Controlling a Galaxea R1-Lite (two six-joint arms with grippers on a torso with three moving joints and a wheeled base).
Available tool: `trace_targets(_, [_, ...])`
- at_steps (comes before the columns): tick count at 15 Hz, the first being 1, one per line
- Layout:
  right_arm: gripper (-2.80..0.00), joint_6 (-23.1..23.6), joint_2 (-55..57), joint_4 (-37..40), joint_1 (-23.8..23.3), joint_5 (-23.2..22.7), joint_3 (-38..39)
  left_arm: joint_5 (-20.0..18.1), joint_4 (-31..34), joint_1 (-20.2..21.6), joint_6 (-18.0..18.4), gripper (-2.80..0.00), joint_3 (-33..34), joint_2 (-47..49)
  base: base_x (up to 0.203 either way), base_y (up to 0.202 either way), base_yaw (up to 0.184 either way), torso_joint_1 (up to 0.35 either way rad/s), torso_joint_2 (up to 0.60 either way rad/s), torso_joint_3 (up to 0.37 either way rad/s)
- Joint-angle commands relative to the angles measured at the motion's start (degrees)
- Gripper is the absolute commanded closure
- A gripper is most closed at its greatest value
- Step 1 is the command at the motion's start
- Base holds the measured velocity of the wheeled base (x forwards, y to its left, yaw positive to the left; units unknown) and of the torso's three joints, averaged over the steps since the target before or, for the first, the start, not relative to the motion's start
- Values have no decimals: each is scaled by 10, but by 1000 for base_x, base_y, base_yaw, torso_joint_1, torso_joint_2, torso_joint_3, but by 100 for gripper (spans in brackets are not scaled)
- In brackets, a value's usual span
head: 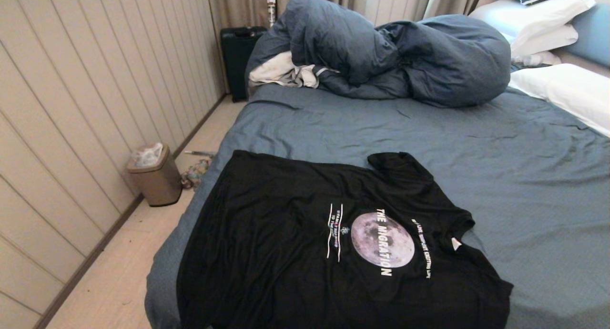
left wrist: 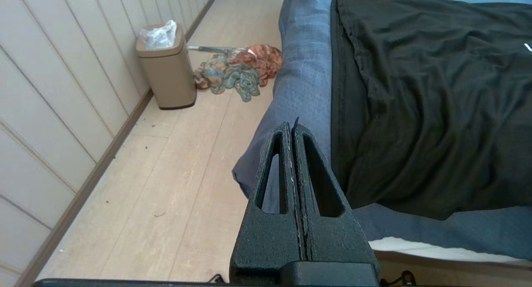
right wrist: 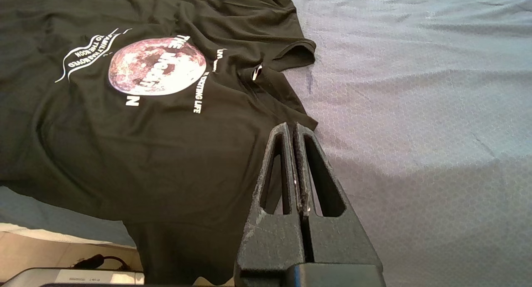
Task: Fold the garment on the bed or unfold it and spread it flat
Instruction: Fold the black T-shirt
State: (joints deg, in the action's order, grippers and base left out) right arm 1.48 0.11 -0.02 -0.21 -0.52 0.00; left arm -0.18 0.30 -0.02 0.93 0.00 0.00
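The black T-shirt (head: 295,238) lies spread print-up on the near part of the bed (head: 476,143), its moon print (head: 382,239) and white lettering showing, its hem toward the bed's left edge. One sleeve (head: 398,167) points to the far side. Neither arm shows in the head view. My left gripper (left wrist: 291,127) is shut and empty, held off the bed's near left corner beside the shirt's hem (left wrist: 415,112). My right gripper (right wrist: 292,128) is shut and empty, hovering by the shirt's near sleeve edge (right wrist: 299,116), with the moon print (right wrist: 157,66) beyond.
A bulky slate-blue duvet (head: 395,52) and a white-grey cloth (head: 281,71) pile at the far side; white pillows (head: 562,88) lie at right. On the floor left of the bed stand a tan bin (head: 155,174) and a crumpled coloured cloth (left wrist: 239,70). A panelled wall (head: 71,105) runs along the left.
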Motion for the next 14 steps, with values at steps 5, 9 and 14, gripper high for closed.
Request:
trace_targets(5, [0,-3,2,0,0,-1,0,-1,1,0,3,0,0,1,0,0,0,0,0,0])
trace_targets(9, [0,1,2,-1,0,-2,0,-2,2,0,5,0,0,1,0,0,0,0,0,0])
trace_targets(14, [0,34,5,60,-1,-3,-32,-4,12,0,4,0,-38,4,0,0,0,0,0,0])
